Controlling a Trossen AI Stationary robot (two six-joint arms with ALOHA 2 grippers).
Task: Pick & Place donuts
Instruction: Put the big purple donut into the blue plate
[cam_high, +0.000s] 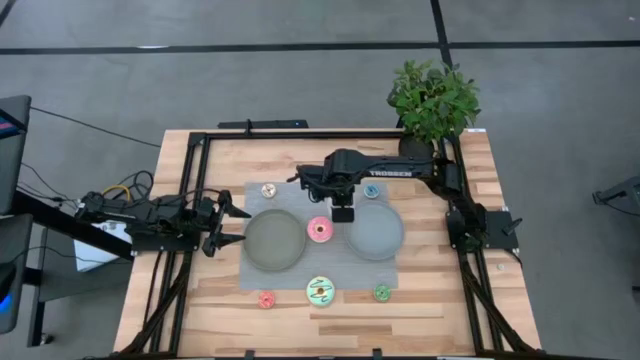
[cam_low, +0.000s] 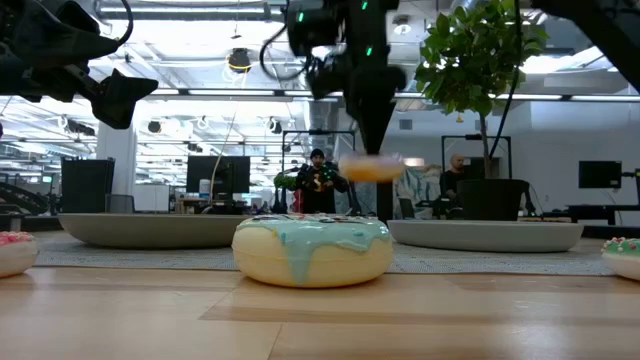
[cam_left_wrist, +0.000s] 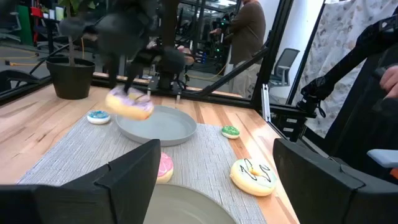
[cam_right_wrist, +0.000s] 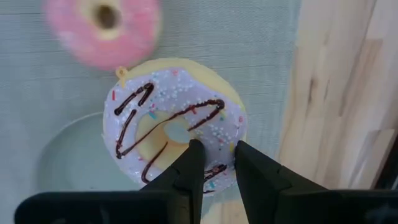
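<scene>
Right gripper (cam_right_wrist: 214, 163) clamped on the rim of the lilac sprinkled donut (cam_right_wrist: 174, 127), holding it in the air above the back left edge of the right grey plate (cam_high: 377, 231). Pink donut (cam_high: 320, 229) on the mat just beside that plate, between it and the left grey plate (cam_high: 274, 239). Blue donut (cam_high: 372, 190) just behind the right plate. Mint donut (cam_high: 321, 291), red donut (cam_high: 267, 299) and green donut (cam_high: 382, 292) along the mat's front edge; tan donut (cam_high: 268, 190) at its back. Left gripper (cam_high: 232, 226) wide open, empty, beside the left plate over the worktop (cam_high: 440, 300).
</scene>
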